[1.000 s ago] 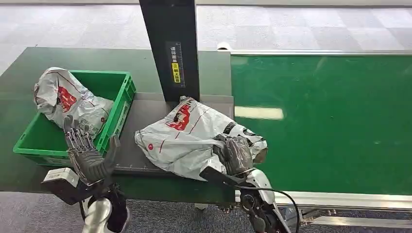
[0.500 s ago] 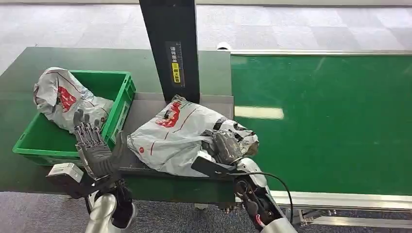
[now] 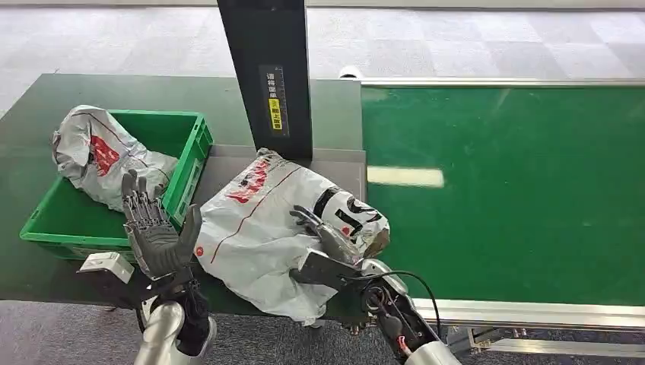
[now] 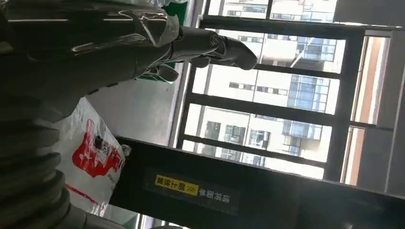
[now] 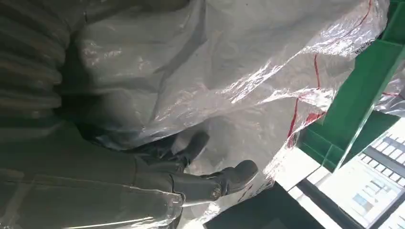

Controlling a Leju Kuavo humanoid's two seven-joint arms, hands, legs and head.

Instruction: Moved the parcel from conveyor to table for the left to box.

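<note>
Currently the parcel [image 3: 266,228] lies between both hands: right hand [image 3: 328,242] apparently resting on it with loosened fingers, left hand [image 3: 156,232] spread, empty, just beside its near end.

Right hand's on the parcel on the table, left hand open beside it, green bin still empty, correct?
Not quite: the green bin is not empty; the head view shows another bagged parcel in it. The rest holds: right hand on the parcel, left hand open beside it.

Black "19" on parcel [image 3: 285,232]; yellow label on black post [image 3: 275,114], characters illegible.
</note>
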